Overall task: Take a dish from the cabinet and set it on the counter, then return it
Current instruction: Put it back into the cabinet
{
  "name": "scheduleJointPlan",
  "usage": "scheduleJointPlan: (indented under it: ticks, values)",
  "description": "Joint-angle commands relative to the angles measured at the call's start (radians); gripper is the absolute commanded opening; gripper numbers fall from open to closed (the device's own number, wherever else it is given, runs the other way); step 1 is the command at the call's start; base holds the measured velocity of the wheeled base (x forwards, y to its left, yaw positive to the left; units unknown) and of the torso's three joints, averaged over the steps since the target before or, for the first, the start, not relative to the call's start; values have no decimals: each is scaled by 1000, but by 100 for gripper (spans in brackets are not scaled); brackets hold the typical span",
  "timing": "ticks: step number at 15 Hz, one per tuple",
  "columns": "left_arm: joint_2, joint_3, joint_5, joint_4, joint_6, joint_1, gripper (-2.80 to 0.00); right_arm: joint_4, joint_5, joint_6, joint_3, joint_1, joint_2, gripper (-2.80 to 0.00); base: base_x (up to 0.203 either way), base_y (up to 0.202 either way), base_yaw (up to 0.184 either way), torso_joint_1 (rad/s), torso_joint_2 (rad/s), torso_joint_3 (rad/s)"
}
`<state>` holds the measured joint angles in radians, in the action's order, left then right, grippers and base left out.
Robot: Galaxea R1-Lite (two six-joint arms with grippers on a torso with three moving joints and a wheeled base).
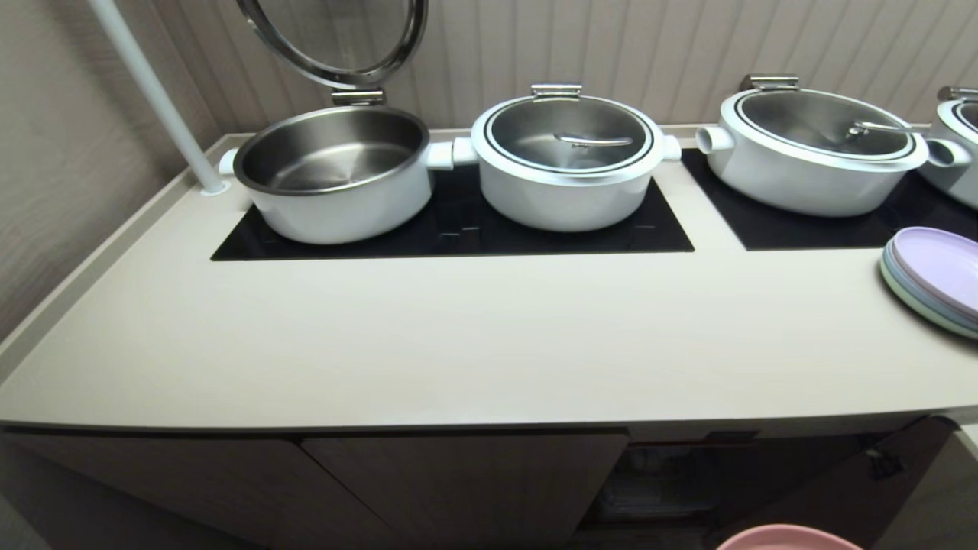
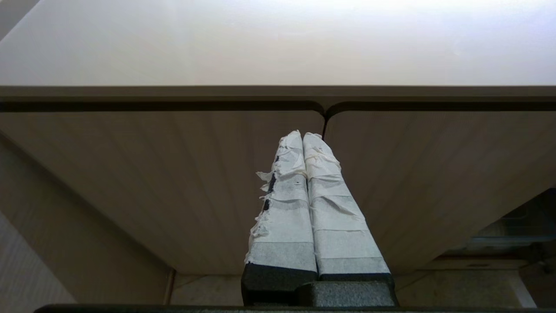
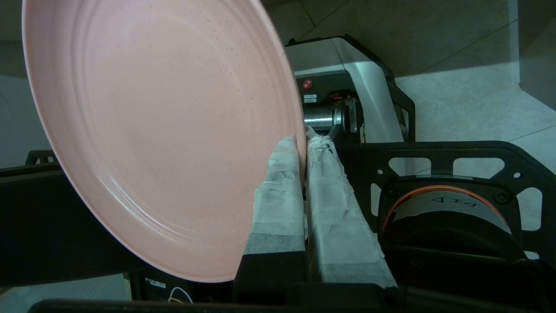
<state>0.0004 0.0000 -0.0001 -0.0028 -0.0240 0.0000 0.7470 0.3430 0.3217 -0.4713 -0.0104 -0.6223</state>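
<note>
Cream counter [image 1: 458, 344] lies above and ahead of the pink dish [image 3: 165, 130], which is pinched at its rim by the right gripper [image 3: 302, 143], low before the cabinet [image 1: 458, 473]; left gripper [image 2: 302, 135] is closed, empty.

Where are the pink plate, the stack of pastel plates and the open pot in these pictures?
pink plate [image 3: 165, 130]: right wrist view, middle of its face.
stack of pastel plates [image 1: 936, 267]: head view, top lilac plate.
open pot [image 1: 336, 156]: head view, steel inner floor.
</note>
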Motion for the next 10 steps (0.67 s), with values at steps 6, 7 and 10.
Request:
scheduleJointPlan:
  ticks: [6, 7, 10]
  values:
    - [0, 0, 0, 0, 0, 0, -280, 0, 7, -21, 16, 6, -7, -280, 0, 0, 0, -142, 310, 165]
    - [0, 0, 0, 0, -1, 0, -280, 0, 7, -21, 17, 7, -7, -280, 0, 0, 0, -148, 332, 168]
    - [0, 0, 0, -1, 0, 0, -280, 5, 7, -21, 20, 7, -5, -280, 0, 0, 0, -151, 326, 172]
